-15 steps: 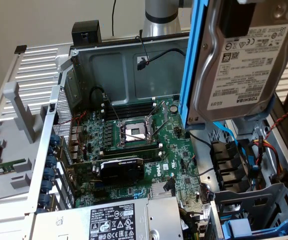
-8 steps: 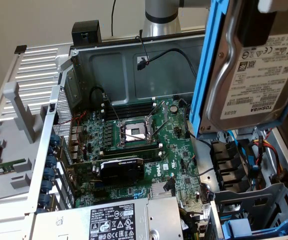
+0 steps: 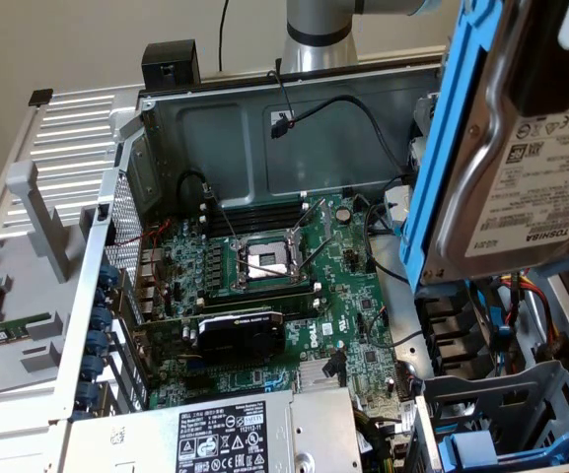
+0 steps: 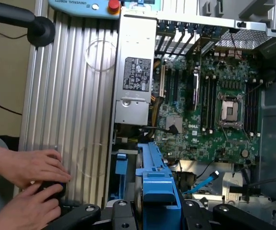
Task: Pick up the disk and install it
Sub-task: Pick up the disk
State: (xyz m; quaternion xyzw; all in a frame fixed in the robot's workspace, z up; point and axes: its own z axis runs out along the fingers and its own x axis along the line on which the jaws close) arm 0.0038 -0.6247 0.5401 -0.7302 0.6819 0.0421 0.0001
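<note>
The disk (image 3: 531, 177) is a silver-grey hard drive with a white Toshiba label, clipped in a bright blue carrier (image 3: 452, 148). It hangs tilted in the air at the exterior view's right, above the drive bay corner of the open computer case (image 3: 294, 128). My gripper (image 3: 550, 69) is shut on the disk's upper end. In the wrist view, the blue carrier (image 4: 157, 187) sits between my gripper's (image 4: 159, 213) black fingers (image 4: 121, 211), over the case's edge.
Inside the case lie the motherboard (image 3: 294, 286) with its processor socket (image 3: 264, 258), the grey power-supply box (image 3: 235, 439) and a drive bay with blue frames (image 3: 501, 439). A person's hands (image 4: 32, 177) rest on the ribbed grey table (image 4: 75, 96). Cables (image 3: 363, 113) run along the case wall.
</note>
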